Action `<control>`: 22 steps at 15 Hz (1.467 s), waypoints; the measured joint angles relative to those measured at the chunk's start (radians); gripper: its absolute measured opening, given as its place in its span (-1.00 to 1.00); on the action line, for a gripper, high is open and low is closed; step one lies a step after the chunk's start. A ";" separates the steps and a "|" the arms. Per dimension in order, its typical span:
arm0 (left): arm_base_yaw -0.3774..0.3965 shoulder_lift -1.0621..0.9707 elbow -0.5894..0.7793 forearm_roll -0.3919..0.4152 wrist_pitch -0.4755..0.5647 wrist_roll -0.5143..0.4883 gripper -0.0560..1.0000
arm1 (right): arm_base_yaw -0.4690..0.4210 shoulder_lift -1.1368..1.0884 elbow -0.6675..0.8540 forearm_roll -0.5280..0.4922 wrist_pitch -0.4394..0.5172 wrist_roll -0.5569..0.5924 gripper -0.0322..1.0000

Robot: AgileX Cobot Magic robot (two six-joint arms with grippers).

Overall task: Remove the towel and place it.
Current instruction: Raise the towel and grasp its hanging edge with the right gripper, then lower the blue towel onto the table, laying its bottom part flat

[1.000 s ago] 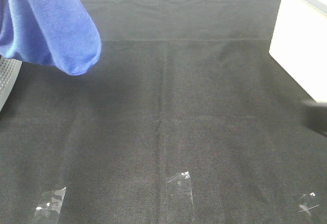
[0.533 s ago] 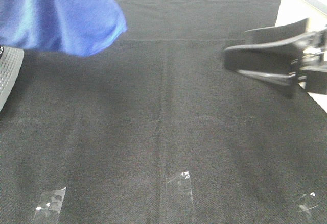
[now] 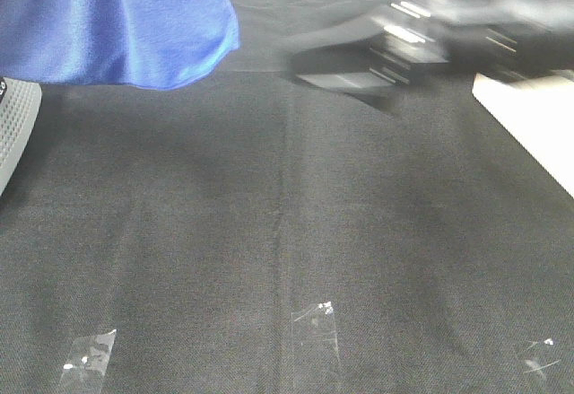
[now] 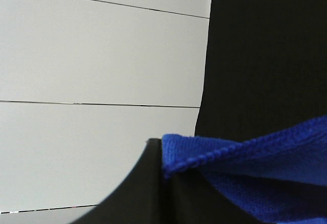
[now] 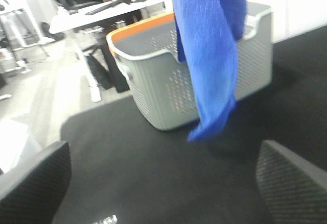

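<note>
The bright blue towel (image 3: 117,26) hangs in the air at the back left of the black table cloth (image 3: 287,232), its lower edge clear of the cloth. In the left wrist view my left gripper (image 4: 162,168) is shut on the towel's stitched edge (image 4: 255,163); this gripper is out of the high view. My right gripper (image 3: 336,62) is a blurred dark shape at the back, right of the towel and apart from it. In the right wrist view its two fingers (image 5: 36,183) stand wide apart and empty, facing the hanging towel (image 5: 209,55).
A grey perforated basket (image 3: 13,134) stands at the left edge, below the towel; the right wrist view shows its orange rim (image 5: 168,76). A white surface (image 3: 529,134) borders the table on the right. Clear tape pieces (image 3: 314,322) lie near the front edge.
The hanging towel has shifted to the right. My right arm has come in from the right edge and swept left and toward the back, nearer the towel.
</note>
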 joint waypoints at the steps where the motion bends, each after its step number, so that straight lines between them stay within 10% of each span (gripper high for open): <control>1: 0.000 0.000 0.000 -0.004 0.000 0.000 -0.89 | 0.023 0.034 -0.056 0.000 0.000 0.034 0.88; 18: 0.000 0.000 0.000 -0.007 0.000 0.000 -0.89 | 0.166 0.352 -0.402 0.002 -0.041 0.168 0.87; 22: 0.000 0.000 0.000 -0.007 0.000 0.000 -0.89 | 0.168 0.370 -0.402 0.001 -0.021 0.179 0.11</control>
